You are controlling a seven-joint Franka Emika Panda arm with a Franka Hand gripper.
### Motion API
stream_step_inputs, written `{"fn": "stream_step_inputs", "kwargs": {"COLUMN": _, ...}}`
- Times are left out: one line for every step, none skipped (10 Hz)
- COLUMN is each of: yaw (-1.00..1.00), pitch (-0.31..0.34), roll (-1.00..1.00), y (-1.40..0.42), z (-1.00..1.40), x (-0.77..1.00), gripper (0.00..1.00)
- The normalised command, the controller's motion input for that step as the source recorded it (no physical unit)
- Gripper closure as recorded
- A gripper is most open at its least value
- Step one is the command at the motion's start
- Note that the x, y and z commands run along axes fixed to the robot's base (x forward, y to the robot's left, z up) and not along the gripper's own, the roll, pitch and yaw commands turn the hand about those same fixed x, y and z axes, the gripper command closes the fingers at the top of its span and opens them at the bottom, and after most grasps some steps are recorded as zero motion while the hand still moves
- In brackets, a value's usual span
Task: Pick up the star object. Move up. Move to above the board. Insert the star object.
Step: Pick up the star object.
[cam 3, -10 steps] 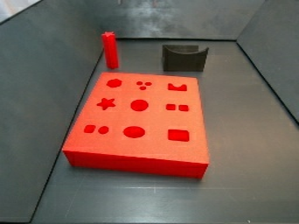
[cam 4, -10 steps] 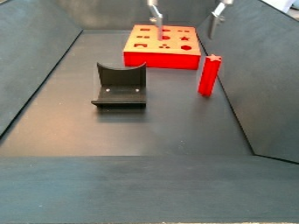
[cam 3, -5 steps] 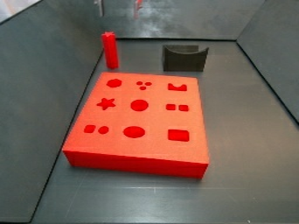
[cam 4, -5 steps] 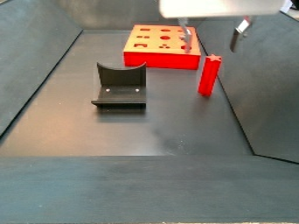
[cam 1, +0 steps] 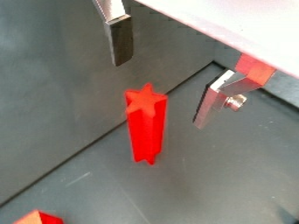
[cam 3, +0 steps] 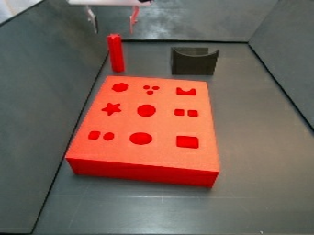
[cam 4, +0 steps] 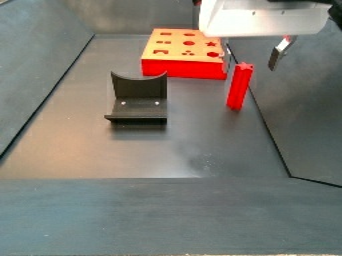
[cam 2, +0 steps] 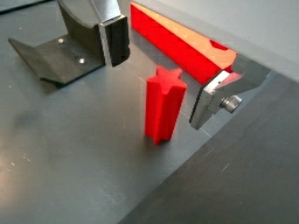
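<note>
The star object (cam 3: 116, 52) is a tall red peg with a star-shaped top. It stands upright on the floor beside the far corner of the board (cam 3: 147, 156), apart from it. It also shows in a side view (cam 4: 239, 85) and in both wrist views (cam 1: 146, 122) (cam 2: 163, 105). The board, a flat red slab with shaped holes, shows in a side view (cam 4: 171, 66) and as a red edge in a wrist view (cam 2: 176, 44). My gripper (cam 4: 254, 55) is open just above the peg, also in a side view (cam 3: 114, 20). Its fingers (cam 1: 121, 39) (cam 2: 211, 101) stand either side, not touching.
The dark fixture (cam 3: 193, 61) stands on the floor beyond the board, and shows in a side view (cam 4: 136, 98) and a wrist view (cam 2: 59, 57). Grey sloping walls (cam 3: 50, 64) close in the floor; the peg stands near one.
My gripper has come from beyond the board's far end to a spot right above the star object and has dropped lower. The peg, board and fixture have not moved.
</note>
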Motion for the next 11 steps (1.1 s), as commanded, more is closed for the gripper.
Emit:
{"fn": "stream_step_inputs", "kwargs": {"yaw": 0.33, "pitch": -0.026, "roll": -0.06, "y": -0.19, "z": -0.47, "x": 0.0, "gripper": 0.0}}
{"fn": "stream_step_inputs", "kwargs": {"yaw": 0.31, "pitch": -0.023, "roll": -0.06, "y": -0.19, "z": -0.43, "x": 0.0, "gripper": 0.0}}
{"fn": "stream_step_inputs", "kwargs": {"yaw": 0.26, "pitch": -0.043, "roll": -0.09, "y": -0.13, "z": -0.3, "x": -0.01, "gripper": 0.0}}
{"fn": "stream_step_inputs", "kwargs": {"yaw": 0.02, "pitch": -0.01, "roll": 0.0, "y": -0.01, "z": 0.0, "x": -0.06, "gripper": 0.0}}
{"fn": "stream_step_inputs", "kwargs": {"yaw": 0.0, "pitch": 0.0, "roll": 0.01, "y": 0.0, "z": 0.0, "x": 0.0, "gripper": 0.0}}
{"fn": "stream_step_inputs", "kwargs": {"yaw": 0.0, "pitch": 0.0, "roll": 0.0, "y": 0.0, "z": 0.0, "x": 0.0, "gripper": 0.0}}
{"fn": "stream_step_inputs", "kwargs": {"yaw": 0.0, "pitch": 0.0, "roll": 0.0, "y": 0.0, "z": 0.0, "x": 0.0, "gripper": 1.0}}
{"fn": "stream_step_inputs", "kwargs": {"yaw": 0.0, "pitch": 0.0, "roll": 0.0, "y": 0.0, "z": 0.0, "x": 0.0, "gripper": 1.0}}
{"fn": "stream_step_inputs", "kwargs": {"yaw": 0.0, "pitch": 0.0, "roll": 0.0, "y": 0.0, "z": 0.0, "x": 0.0, "gripper": 1.0}}
{"fn": "stream_step_inputs", "kwargs": {"yaw": 0.0, "pitch": 0.0, "roll": 0.0, "y": 0.0, "z": 0.0, "x": 0.0, "gripper": 1.0}}
{"fn": "stream_step_inputs", "kwargs": {"yaw": 0.0, "pitch": 0.0, "roll": 0.0, "y": 0.0, "z": 0.0, "x": 0.0, "gripper": 1.0}}
